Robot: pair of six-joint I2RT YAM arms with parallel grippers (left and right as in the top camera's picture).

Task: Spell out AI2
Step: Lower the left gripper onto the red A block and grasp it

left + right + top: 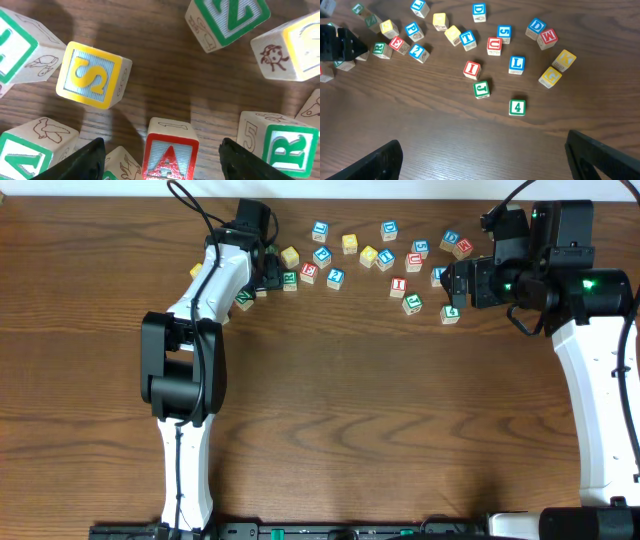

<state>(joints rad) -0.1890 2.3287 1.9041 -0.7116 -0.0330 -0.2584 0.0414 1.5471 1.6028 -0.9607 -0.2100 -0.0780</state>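
A red-framed A block [170, 155] stands on the wood table between the two black fingers of my left gripper [162, 157], which is open around it without touching it. In the overhead view the left gripper [267, 272] covers that block at the left end of the block scatter. A red I block [472, 69] [398, 285] lies mid-scatter. I cannot make out a 2 block. My right gripper [482, 160] [455, 282] is open and empty, held high over the right end of the scatter.
Close around the A block are a yellow S block [92, 75], a green R block [280, 147], a green Z block [232, 20] and others. Near the I block are a green J block [481, 89], a green 4 block [517, 107] and a blue L block [517, 64].
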